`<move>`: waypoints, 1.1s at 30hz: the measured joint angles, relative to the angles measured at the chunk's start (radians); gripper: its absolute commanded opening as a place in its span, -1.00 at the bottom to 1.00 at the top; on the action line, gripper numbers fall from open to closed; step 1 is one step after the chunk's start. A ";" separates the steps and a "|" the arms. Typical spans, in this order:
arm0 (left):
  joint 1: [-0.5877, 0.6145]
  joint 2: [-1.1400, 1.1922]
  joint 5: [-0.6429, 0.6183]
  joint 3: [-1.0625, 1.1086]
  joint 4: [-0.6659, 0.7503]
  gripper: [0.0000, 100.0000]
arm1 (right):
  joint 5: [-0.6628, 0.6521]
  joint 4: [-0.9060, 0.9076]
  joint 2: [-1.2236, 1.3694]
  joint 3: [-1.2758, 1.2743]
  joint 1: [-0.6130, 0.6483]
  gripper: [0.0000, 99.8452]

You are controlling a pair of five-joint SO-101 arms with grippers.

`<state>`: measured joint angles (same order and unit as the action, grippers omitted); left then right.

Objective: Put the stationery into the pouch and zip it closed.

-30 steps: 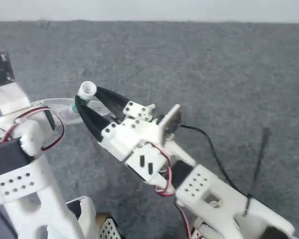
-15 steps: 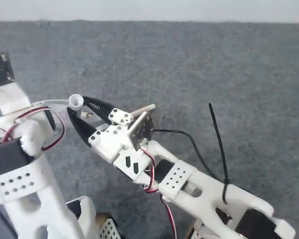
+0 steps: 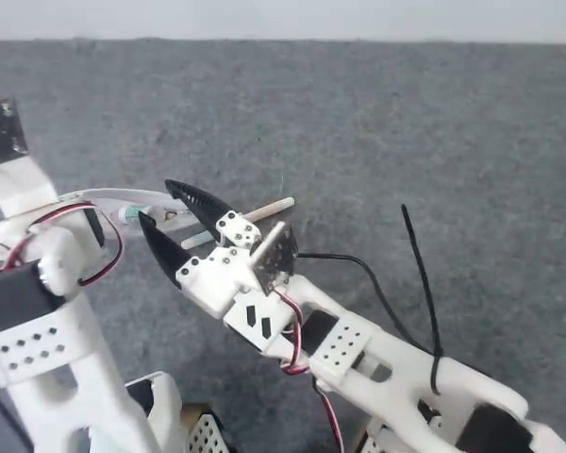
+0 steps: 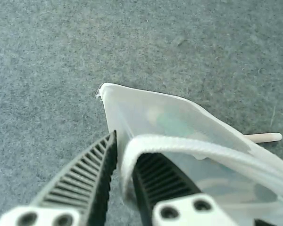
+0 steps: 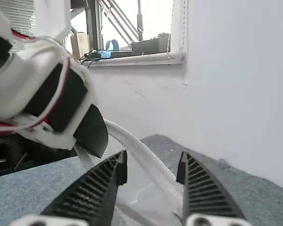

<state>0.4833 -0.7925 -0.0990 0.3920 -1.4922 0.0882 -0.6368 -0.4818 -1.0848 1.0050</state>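
Translucent pouch (image 3: 102,197) sits toward the left side of the grey desk (image 3: 434,123), its rim pinched between the closed fingers of the left gripper (image 4: 124,155). The right gripper (image 3: 158,203) hangs partly open and empty over the pouch. Just beside it lies a wooden stick (image 3: 269,207).

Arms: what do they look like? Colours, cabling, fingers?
Left arm, right arm: white plastic shells, perforated brackets. Left gripper, right gripper: black ribbed fingers. Red and black wires loop at joints; black cable along the right arm.
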 measured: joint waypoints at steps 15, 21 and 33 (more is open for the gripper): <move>0.081 0.000 0.000 0.002 0.000 -0.98 | 0.114 0.508 -0.150 0.092 -0.023 -0.67; 0.118 0.000 0.000 0.002 0.000 -0.98 | 0.226 0.779 -0.150 0.239 -0.094 -0.67; 0.152 0.000 0.000 0.008 0.011 -0.98 | 0.278 1.157 -0.150 0.443 -0.175 -0.67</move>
<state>0.6352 -0.7925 -0.0990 0.3997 -1.4814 0.3659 0.5201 -0.6322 -0.6414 0.8301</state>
